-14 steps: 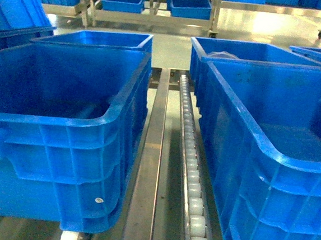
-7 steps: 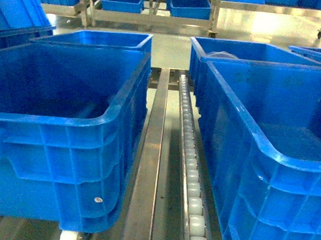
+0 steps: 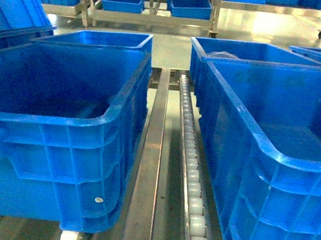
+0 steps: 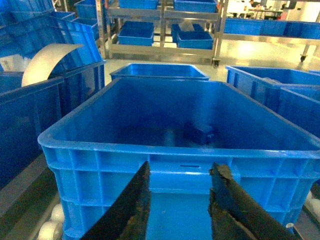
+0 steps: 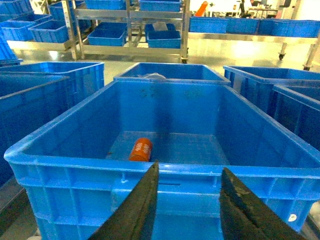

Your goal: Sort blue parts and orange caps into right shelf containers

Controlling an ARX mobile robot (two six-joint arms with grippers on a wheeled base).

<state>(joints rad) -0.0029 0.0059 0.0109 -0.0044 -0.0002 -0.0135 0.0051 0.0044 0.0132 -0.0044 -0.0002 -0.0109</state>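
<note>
Our right wrist view alone shows a small glossy orange cylinder [image 5: 141, 149] lying on its side on the floor of a deep blue plastic crate [image 5: 165, 173]. Our left gripper [image 4: 178, 205] and right gripper [image 5: 187, 200] hang before crate rims, jaws parted, holding nothing.

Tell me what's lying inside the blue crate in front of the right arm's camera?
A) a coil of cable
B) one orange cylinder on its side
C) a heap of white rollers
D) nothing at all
B: the right wrist view shows a single orange cylinder lying on the floor of the blue crate.
</note>
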